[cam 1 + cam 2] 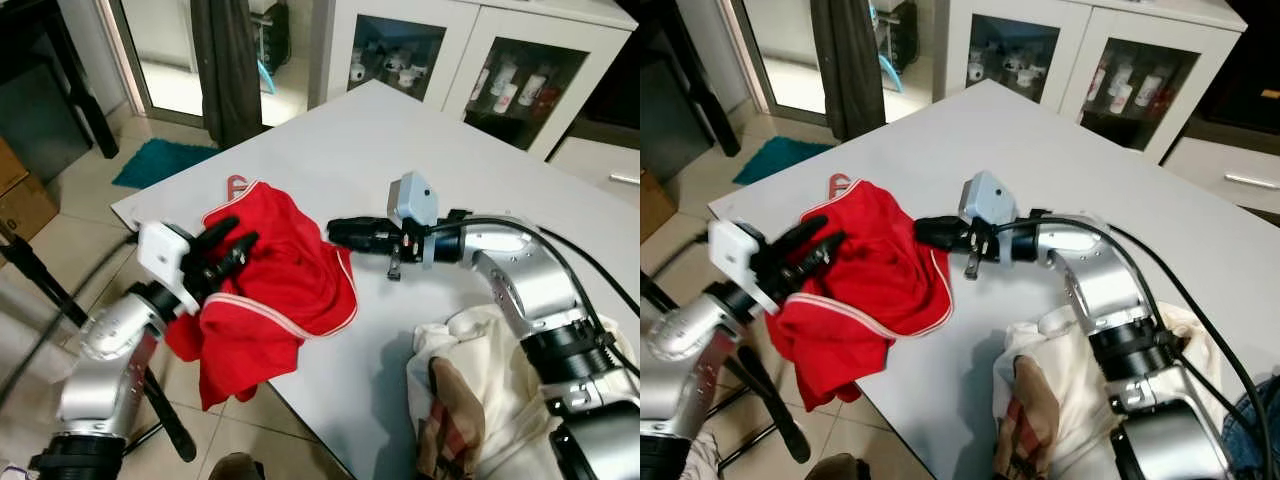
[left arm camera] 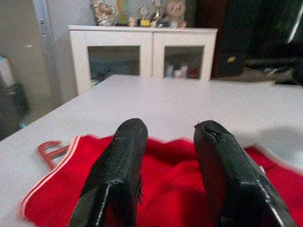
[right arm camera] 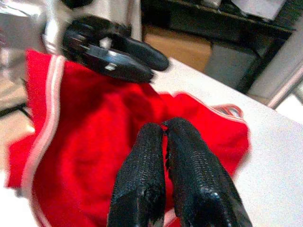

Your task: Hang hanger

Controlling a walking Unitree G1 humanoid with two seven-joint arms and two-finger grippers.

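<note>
A red garment with white trim (image 1: 285,285) lies bunched on the near left corner of the white table (image 1: 400,150) and droops over its edge. A red hanger's hook (image 1: 236,185) pokes out from under the garment's far side, also visible as a hook (image 2: 51,151) in the left wrist view. My left gripper (image 1: 232,243) hovers open over the garment's left part, with nothing between its fingers (image 2: 124,156). My right gripper (image 1: 335,233) is shut, its tips at the garment's right edge; its fingers (image 3: 184,151) press together above the red cloth.
A heap of cream and plaid clothes (image 1: 465,405) hangs at the table's near right edge under my right arm. A white cabinet with glass doors (image 1: 470,60) stands behind the table. A dark curtain (image 1: 228,60), a teal mat (image 1: 160,160) and black stand legs (image 1: 40,280) are to the left.
</note>
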